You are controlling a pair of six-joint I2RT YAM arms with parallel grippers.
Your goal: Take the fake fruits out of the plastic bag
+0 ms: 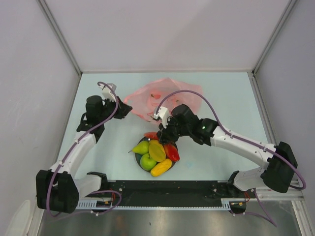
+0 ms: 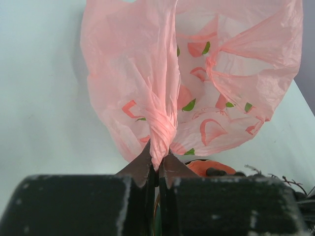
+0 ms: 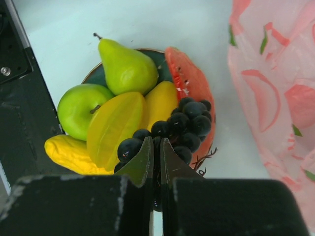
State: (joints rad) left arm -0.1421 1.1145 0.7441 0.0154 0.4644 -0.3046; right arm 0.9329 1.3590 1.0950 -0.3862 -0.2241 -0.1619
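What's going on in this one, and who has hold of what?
The left gripper is clamped on a bunched fold of the pink plastic bag. The right gripper is shut at the dark grapes, apparently holding them just over the plate, where a pear, apple, watermelon slice and yellow pieces already lie. Whether fruit remains in the bag cannot be told.

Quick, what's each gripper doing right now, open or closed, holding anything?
Left gripper: closed, pinching the plastic bag.
Right gripper: closed on the grapes.
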